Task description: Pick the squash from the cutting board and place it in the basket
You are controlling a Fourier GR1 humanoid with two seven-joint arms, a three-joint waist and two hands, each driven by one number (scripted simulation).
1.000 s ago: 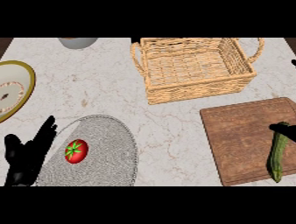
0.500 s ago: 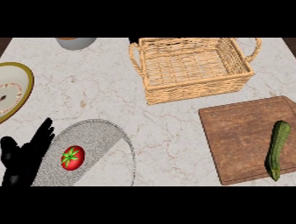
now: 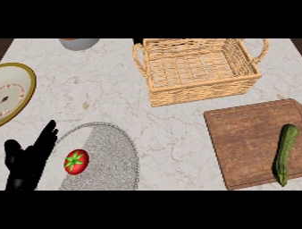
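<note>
Squash on board: long, stiff, smooth, likely light; best grasped mid-length. Left hand open, empty; right unseen.

One head view is looking steeply down at the counter. The basket is sitting upper right of the frame.

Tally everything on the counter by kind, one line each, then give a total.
Vegetables: 2, the squash on the cutting board and a tomato on the grey plate
Plates: 2, the grey plate and a yellow-rimmed plate
Baskets: 1, the basket
Boards: 1, the cutting board
Bowls: 1, a grey bowl at the top edge
Total: 7
</note>
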